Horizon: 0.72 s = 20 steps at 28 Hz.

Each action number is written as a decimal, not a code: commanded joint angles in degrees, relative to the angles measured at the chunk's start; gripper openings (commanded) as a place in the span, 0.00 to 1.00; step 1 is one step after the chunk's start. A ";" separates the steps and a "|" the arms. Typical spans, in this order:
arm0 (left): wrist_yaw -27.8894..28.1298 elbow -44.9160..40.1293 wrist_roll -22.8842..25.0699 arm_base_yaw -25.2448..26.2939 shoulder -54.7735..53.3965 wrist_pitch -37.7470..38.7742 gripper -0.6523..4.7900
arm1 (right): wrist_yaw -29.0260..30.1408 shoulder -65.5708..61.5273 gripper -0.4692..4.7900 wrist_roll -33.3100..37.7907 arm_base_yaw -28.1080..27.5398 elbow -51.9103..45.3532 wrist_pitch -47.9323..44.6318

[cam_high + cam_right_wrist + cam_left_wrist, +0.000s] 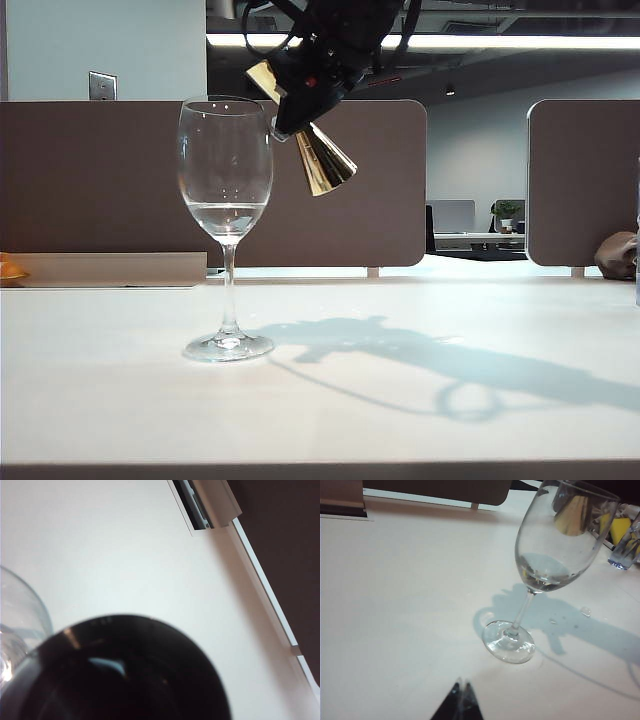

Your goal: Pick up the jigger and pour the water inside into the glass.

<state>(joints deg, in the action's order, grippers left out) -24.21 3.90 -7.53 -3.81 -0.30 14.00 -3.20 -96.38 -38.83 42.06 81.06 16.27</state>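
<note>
Dark round jigger [125,675] close up, glass [20,625] rim beside it, white table [125,545]

I'm in an office: brown cubicle partitions [330,180] run behind my white surface [400,420], ceiling strip lights [520,42] glow at upper right, and a desk monitor [452,215] sits beyond the gap.
</note>
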 commanded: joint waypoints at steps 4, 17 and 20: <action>-0.07 0.20 0.04 0.07 -0.04 -0.76 0.11 | -1.22 0.20 0.09 -5.20 0.44 0.37 -1.11; -0.07 0.20 0.04 0.07 -0.04 -0.76 0.11 | -5.75 -0.72 0.09 -12.41 2.10 0.37 -2.80; -0.07 0.20 0.04 0.07 -0.04 -0.76 0.11 | -6.82 -0.85 0.09 -14.56 2.71 0.37 -3.39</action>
<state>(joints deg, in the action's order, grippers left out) -24.21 3.90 -7.53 -3.81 -0.30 14.00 -9.32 -97.49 -52.36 44.66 81.08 14.37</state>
